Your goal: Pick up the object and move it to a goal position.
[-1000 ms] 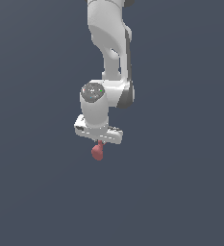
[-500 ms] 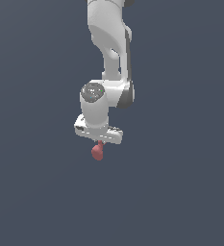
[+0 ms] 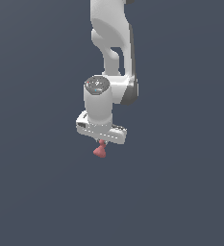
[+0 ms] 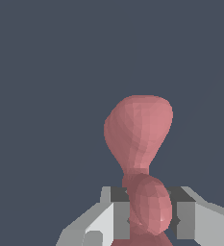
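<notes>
Below the white arm (image 3: 111,43), tool (image 4: 149,218) clenched on red object (image 4: 140,132), plain grey backdrop all around

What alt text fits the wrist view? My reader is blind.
A red blob is gripped at its small lobe by the tool, one finger on each side. Its big lobe juts out against plain dark grey.

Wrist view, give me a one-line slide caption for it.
Gripper shut on the narrow lobe of the red object, whose wider lobe juts out past the fingers.
</notes>
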You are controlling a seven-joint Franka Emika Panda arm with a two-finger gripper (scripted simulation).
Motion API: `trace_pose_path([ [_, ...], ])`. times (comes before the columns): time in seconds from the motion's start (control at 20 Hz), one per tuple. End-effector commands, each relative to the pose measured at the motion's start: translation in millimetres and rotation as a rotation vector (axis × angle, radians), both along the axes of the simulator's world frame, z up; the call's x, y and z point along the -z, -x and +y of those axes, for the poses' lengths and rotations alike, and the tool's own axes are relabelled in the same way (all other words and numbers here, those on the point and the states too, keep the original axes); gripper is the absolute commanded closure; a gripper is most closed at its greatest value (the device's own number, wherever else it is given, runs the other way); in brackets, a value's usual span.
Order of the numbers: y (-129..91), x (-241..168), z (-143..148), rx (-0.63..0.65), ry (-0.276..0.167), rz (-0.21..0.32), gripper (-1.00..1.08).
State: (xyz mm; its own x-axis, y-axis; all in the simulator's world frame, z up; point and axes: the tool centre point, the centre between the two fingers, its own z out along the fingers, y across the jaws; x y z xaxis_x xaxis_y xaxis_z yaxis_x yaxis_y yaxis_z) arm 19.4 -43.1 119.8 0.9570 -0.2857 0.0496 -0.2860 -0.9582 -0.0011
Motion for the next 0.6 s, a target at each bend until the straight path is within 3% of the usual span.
trace_pose_path([
  [0.0, -6.5, -12.5, 6.1, 0.021, 0.005, -0.025, 1.08],
  [0.55, -41.2, -89.2, 39.6, 0.159, 0.044, -0.172, 1.08],
])
